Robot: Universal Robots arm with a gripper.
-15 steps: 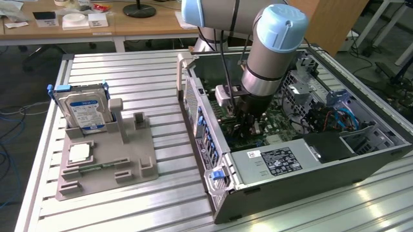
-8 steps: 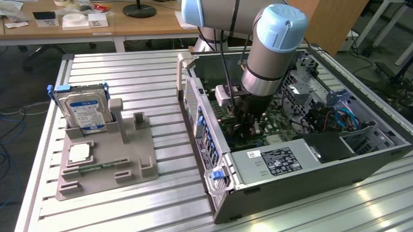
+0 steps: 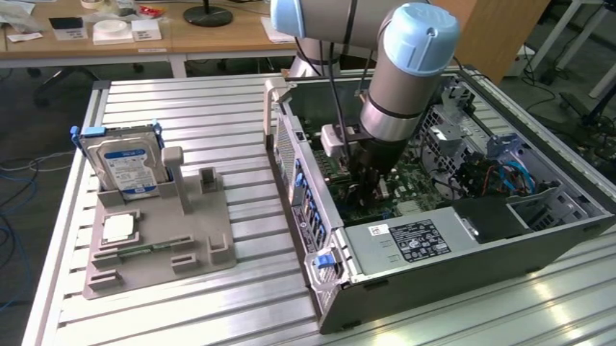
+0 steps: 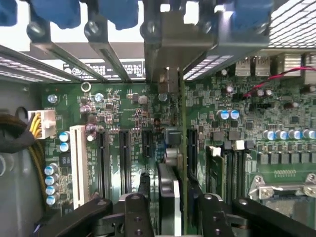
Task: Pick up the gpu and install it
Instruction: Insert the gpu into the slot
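The gpu (image 4: 168, 197) stands edge-on on the green motherboard (image 4: 123, 106), a slim dark card whose metal bracket (image 4: 168, 34) meets the case's rear slot openings. My gripper (image 4: 170, 181) straddles the card. One black finger (image 4: 144, 185) is on one side and the other finger (image 4: 196, 190) on the opposite side, each with a small gap to the card, so the jaws are open. In the exterior view the arm reaches down into the open computer case (image 3: 288, 151), and my gripper (image 3: 371, 186) hangs low over the board.
Empty black expansion slots (image 4: 125, 158) and a white slot (image 4: 78, 163) lie beside the card, with memory slots (image 4: 232, 168) and the processor socket (image 4: 281, 190) on its other side. A grey fixture (image 3: 207, 249) at the exterior view's left holds a hard drive (image 3: 123, 162).
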